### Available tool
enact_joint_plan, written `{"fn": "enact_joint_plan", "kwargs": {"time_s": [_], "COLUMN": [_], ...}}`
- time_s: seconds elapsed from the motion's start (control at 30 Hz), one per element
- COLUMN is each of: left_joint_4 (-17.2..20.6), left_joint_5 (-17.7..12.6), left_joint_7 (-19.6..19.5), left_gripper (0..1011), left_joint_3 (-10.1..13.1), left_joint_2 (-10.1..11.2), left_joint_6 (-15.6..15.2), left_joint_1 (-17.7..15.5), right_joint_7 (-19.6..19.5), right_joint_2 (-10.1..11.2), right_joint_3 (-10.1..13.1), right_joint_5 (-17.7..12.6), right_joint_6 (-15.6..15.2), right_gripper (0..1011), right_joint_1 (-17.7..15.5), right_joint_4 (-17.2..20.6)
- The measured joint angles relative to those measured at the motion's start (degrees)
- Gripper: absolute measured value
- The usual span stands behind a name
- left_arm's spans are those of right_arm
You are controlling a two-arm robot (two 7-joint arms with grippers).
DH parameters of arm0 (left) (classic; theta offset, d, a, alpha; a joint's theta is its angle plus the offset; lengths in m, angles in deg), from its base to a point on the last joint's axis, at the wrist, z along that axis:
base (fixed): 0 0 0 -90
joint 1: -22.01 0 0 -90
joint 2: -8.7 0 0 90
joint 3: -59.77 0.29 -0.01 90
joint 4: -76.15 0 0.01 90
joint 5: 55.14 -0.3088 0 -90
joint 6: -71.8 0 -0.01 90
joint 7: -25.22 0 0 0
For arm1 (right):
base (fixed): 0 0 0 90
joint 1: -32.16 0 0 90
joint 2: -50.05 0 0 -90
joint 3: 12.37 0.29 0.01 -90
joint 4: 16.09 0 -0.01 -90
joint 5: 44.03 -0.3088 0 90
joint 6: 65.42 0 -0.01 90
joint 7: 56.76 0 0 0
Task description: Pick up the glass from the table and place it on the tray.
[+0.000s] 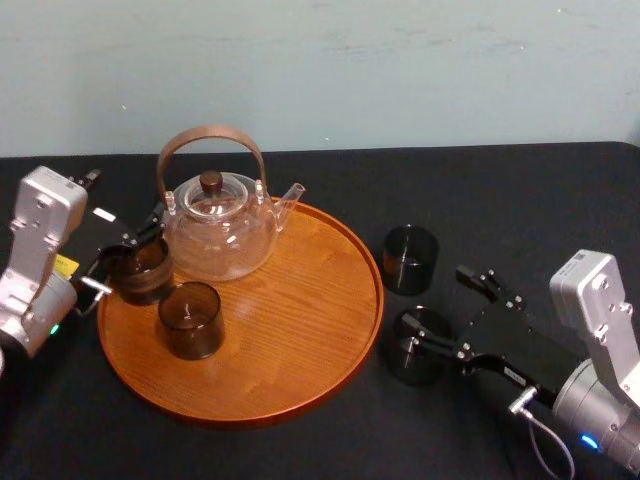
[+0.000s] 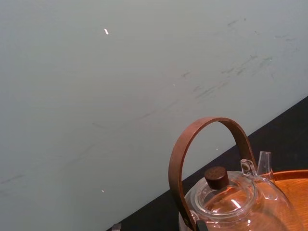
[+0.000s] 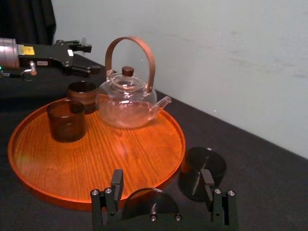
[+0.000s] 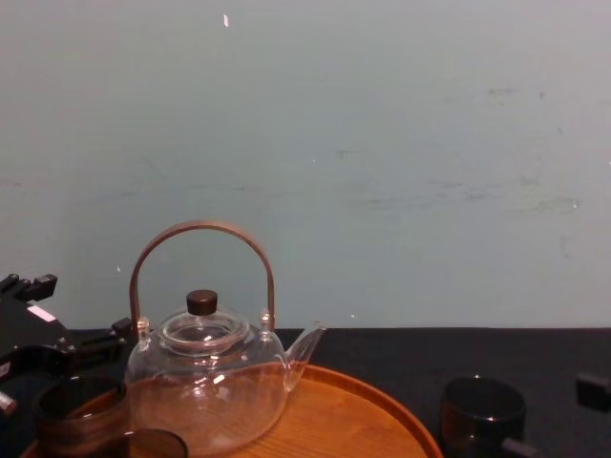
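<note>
Four smoky-brown tumblers stand in view, two on the round wooden tray (image 1: 300, 300) and two off it on the black table (image 1: 520, 200). The glass (image 1: 410, 368) stands upright on the table just beside the tray's near-right rim, clear of the wood. The right gripper (image 1: 433, 297) reaches in from the tray's right with its fingers spread wide and nothing clamped (the right wrist view shows the glass's rim low between them, nearer one finger). In the head view one finger crosses the glass's top. A second tumbler (image 1: 410, 258) stands farther back on the table, also just off the tray's right rim. On the tray, the clear glass teapot (image 1: 220, 235) with its arched brown handle sits at the far left. A third tumbler (image 1: 190, 320) stands in front of it, and a fourth tumbler (image 1: 140, 272) stands at the tray's left rim. The left gripper (image 1: 128, 250) is at that left rim, its fingers apart above and behind the fourth tumbler, which rests on the tray.
</note>
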Motion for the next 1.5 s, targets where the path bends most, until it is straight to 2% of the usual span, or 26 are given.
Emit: {"fn": "enact_joint_plan", "kwargs": {"time_s": [0.77,1.5], "left_joint_4": [0.0,0.0], "left_joint_5": [0.0,0.0], "left_joint_7": [0.0,0.0], "left_gripper": [1001,1001], "left_joint_3": [0.0,0.0], "left_joint_2": [0.0,0.0], "left_joint_6": [0.0,0.0], "left_joint_1": [0.0,0.0], "right_joint_7": [3.0,6.4], "right_joint_2": [-2.2,-5.4], "right_joint_3": [2.3,2.9], "right_joint_5": [0.4,2.5], "right_joint_6": [-2.1,-4.3], "right_gripper": [1002,1002], "right_joint_1": [-2.6,-2.0], "right_joint_4": [-1.5,-4.3]}}
